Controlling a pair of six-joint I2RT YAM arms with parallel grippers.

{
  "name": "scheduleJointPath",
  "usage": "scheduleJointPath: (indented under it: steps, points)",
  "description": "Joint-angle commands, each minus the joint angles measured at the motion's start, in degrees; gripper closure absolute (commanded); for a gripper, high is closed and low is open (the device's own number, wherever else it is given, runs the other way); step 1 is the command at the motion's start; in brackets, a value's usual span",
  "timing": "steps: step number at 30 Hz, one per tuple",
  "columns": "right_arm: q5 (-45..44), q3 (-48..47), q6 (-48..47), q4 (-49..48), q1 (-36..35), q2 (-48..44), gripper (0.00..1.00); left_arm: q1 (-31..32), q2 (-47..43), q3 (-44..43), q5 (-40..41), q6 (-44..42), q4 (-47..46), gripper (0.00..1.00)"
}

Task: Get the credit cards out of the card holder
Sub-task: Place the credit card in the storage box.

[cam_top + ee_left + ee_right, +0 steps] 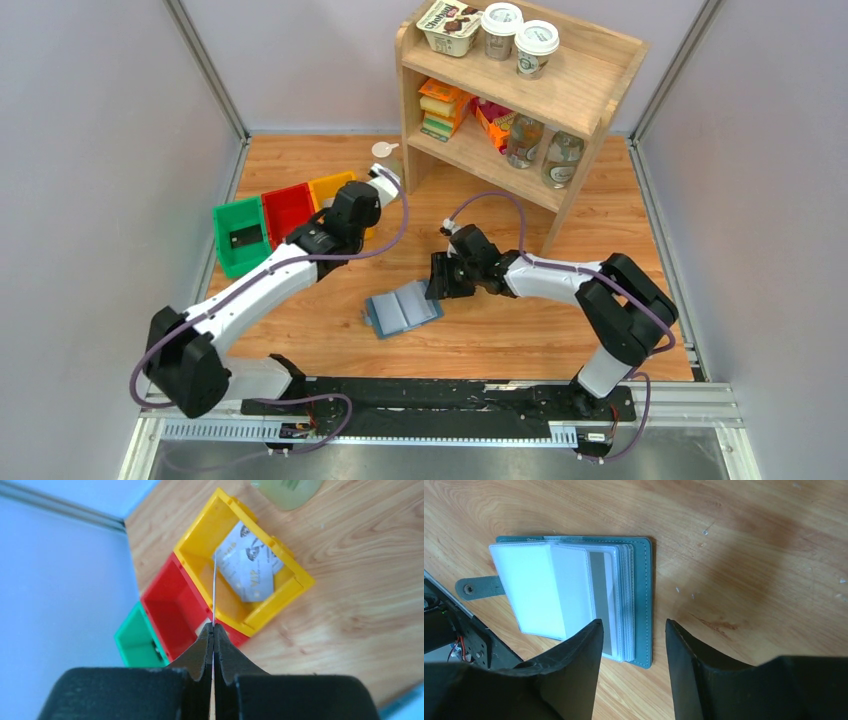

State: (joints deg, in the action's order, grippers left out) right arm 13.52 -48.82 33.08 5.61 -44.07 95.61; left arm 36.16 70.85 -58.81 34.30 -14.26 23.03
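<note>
The blue-grey card holder (402, 310) lies open on the wooden table. In the right wrist view it (644, 595) shows clear inner pockets, and a card with a grey stripe (597, 595) sits in one. My right gripper (631, 625) is open and hovers over the holder's right edge; it also shows in the top view (440, 278). My left gripper (213, 627) is shut on a thin card (214, 590) seen edge-on, above the yellow bin (295, 577). A grey-white patterned card (250, 565) lies in that bin. My left gripper (350, 212) covers part of the bins.
A green bin (228, 250), a red bin (287, 210) and the yellow bin (330, 187) stand in a row at the left. A dark card (245, 237) lies in the green bin. A wooden shelf (590, 100) with cups and bottles stands at the back right.
</note>
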Motion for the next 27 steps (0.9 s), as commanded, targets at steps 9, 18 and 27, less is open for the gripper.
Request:
scheduleJointPath:
  steps: [9,18,27]
  points:
    - [-5.16,0.12,-4.07,3.97,0.04,-9.65,0.25,-4.78,21.69,-2.19,6.04,-24.58,-20.20,1.00]
    - [-8.60,3.73,-4.52,5.82,0.48,-15.63,0.21,-7.07,30.65,-2.01,3.58,-30.73,-29.78,1.00]
    - [-9.30,5.49,-3.64,6.00,1.62,-17.13,0.20,-7.16,30.14,0.00,0.76,-29.59,-29.97,0.89]
